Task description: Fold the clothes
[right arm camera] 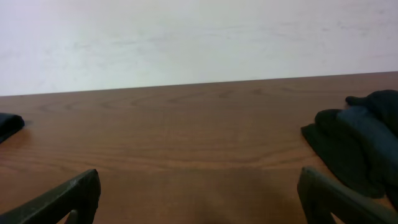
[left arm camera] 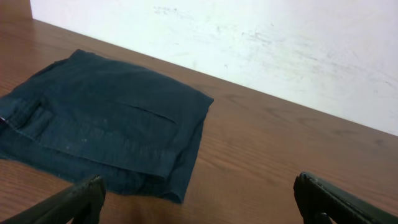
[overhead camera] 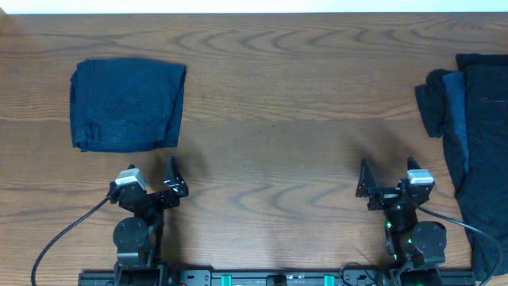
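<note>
Clothes (overhead camera: 475, 119) heaped at three o'clock are cut off by the frame; wooden table (overhead camera: 278, 103) is backed by white wall (left arm camera: 280, 43); left gripper (overhead camera: 149, 184) and right gripper (overhead camera: 389, 179) are held spread

I see the folded garment (overhead camera: 127, 106), upper left: plain navy blue, no print. At the right edge, the heap of clothes (overhead camera: 476, 135) is black with one bluer piece. The counter (overhead camera: 278, 103) is brown wood with wavy darker grain. The wall (left arm camera: 280, 43) is white, faintly scuffed.
</note>
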